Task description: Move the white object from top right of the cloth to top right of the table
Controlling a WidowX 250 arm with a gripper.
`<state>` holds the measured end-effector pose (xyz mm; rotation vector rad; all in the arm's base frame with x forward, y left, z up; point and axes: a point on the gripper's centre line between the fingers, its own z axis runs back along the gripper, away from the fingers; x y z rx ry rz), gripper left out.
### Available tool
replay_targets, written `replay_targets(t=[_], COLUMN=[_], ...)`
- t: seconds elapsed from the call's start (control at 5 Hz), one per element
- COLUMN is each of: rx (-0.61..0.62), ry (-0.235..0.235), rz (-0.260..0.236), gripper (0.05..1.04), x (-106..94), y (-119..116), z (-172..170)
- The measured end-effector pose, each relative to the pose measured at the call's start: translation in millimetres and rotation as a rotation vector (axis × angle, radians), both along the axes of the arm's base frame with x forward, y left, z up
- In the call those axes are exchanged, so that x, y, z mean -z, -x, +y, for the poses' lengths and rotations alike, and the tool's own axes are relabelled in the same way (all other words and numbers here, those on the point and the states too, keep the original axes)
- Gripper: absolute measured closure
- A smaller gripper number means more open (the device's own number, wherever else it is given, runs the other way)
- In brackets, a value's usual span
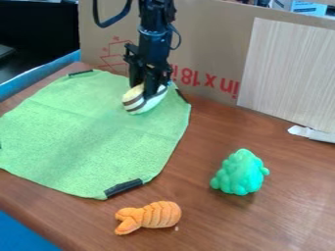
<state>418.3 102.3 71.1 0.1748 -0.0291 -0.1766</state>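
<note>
The black gripper (145, 89) hangs down at the top right part of the green cloth (85, 127), right over the white object (136, 104). This object is rounded with dark brown stripes and is at the cloth's top right corner. The gripper's lower end overlaps its upper side and hides part of it. Whether the object is held cannot be made out. Brown wooden table (196, 196) surface extends to the right of the cloth.
A green lumpy toy (241, 172) stands right of centre, and an orange toy (149, 216) lies near the front. Cardboard (206, 37) and a pale wood panel (288, 73) border the table's back. A white scrap (313, 133) is at the right edge.
</note>
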Motion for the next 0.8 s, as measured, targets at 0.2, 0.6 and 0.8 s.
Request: replay_targets(t=[0.2, 0.6, 0.8], rx=[0.017, 0.069, 0.1], ry=[-0.003, -0.009, -0.071], rz=[0.014, 0.005, -0.014], gripper=[0.744, 0.871, 1.002], x=[0.0, -16.2, -32.7], y=[1, -4, -10], z=[-3, -38, -65])
